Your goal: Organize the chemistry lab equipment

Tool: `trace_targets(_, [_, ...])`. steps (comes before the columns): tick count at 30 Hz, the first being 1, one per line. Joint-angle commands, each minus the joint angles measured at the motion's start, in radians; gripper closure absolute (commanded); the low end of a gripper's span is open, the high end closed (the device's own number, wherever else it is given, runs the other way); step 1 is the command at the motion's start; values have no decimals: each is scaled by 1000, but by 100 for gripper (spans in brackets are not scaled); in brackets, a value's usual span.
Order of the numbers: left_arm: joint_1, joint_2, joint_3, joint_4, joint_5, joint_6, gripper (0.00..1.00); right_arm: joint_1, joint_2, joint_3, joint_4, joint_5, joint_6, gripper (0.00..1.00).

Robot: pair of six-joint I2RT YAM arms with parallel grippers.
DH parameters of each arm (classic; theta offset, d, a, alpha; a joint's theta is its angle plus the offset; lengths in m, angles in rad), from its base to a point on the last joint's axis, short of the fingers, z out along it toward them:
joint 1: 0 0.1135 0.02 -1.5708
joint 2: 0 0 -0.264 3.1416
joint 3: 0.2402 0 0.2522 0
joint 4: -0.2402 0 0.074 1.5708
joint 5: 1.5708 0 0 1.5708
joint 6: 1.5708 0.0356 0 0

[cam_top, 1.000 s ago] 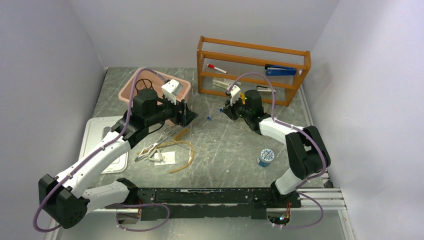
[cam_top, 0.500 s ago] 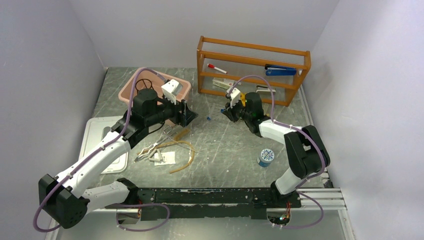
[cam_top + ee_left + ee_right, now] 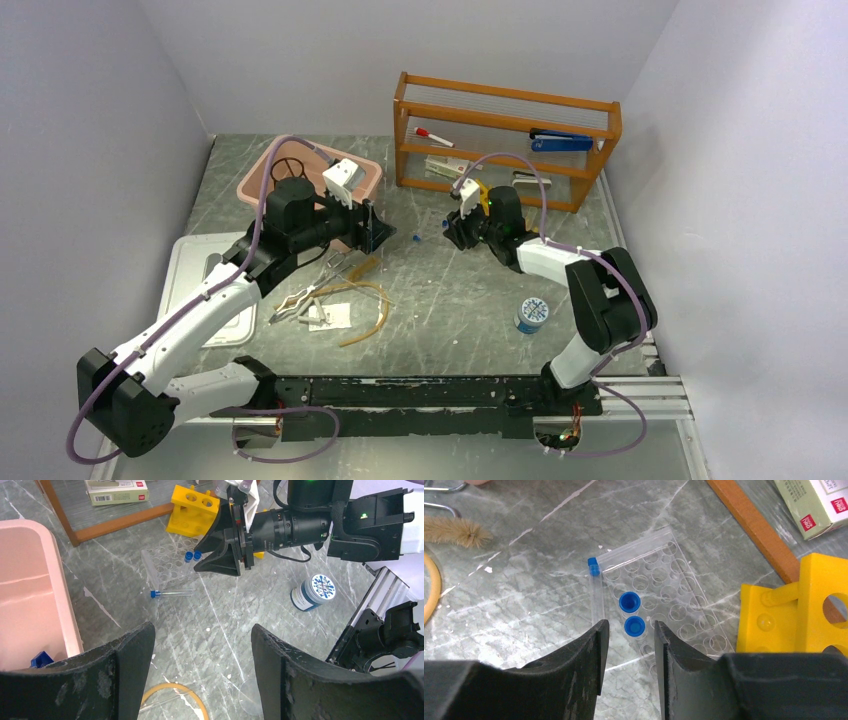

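Two capped tubes (image 3: 629, 601) stood in the clear rack (image 3: 679, 600); a third tube (image 3: 596, 592) lay beside it on the worktop (image 3: 450, 300). The right claw (image 3: 628, 627) hung spread above them, empty. The left claw (image 3: 202, 635) was spread, empty. Tongs (image 3: 297, 299) and tubing (image 3: 380, 318) lay unsorted.

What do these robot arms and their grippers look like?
The left arm and right arm have white shells and black joints, each trailed by a looping purple cable. The left gripper and right gripper each have two chunky, scuffed black fingers.
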Motion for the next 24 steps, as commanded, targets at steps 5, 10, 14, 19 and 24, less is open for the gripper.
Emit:
trace_targets(5, [6, -5, -2, 27, -17, 7, 25, -8, -82, 44, -24, 26, 74, 50])
trace_targets(10, [6, -11, -2, 24, -45, -4, 25, -10, -168, 83, -105, 69, 137, 41])
trace_targets(14, [7, -23, -4, 23, -105, -18, 25, -5, -185, 169, -240, 111, 208, 41])
trace_targets(19, [7, -61, -14, 25, -202, -28, 25, 66, -167, 265, -387, 247, 256, 47])
trace_targets(24, [7, -104, -30, 33, -284, -37, 25, 167, -104, 332, -455, 385, 258, 48])
